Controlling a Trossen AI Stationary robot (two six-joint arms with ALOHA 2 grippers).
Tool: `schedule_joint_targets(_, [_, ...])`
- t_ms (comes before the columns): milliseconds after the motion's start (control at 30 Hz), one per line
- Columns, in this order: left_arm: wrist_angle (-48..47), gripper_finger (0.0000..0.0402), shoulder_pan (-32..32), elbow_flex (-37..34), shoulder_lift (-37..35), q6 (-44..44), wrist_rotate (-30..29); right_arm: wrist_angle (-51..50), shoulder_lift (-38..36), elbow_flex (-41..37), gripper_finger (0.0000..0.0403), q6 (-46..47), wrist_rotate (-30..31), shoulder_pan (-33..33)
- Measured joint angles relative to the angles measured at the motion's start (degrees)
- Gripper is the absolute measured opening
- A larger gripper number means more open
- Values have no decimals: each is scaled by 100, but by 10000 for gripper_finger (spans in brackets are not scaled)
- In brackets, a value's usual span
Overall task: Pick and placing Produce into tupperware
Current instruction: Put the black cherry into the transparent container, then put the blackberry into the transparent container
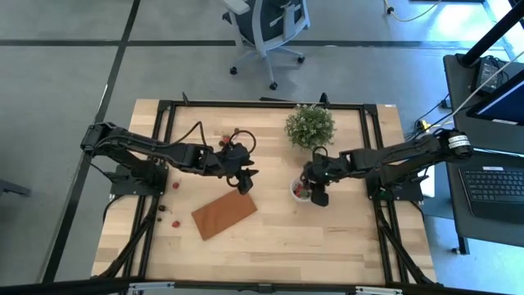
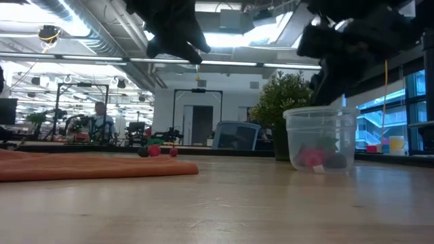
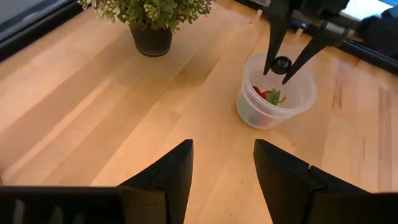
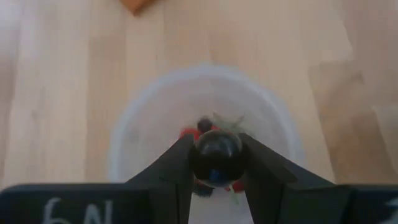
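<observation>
Your right pincer pinches a dark berry above the cup, at 3 o'clock on the bench. It looks light, round and slippery; grip gently across its middle. Your left pincer hangs spread and empty.

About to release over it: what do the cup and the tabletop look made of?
The cup: thin translucent plastic by the look, since the red pieces show through its wall. The tabletop: pale wood with visible grain and plank seams, matte finish.
</observation>
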Motion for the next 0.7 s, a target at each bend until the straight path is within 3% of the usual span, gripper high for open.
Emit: schedule_joint_targets(700, [19, 163, -8, 0, 0, -36, -2, 374, 2, -257, 150, -187, 1, 0])
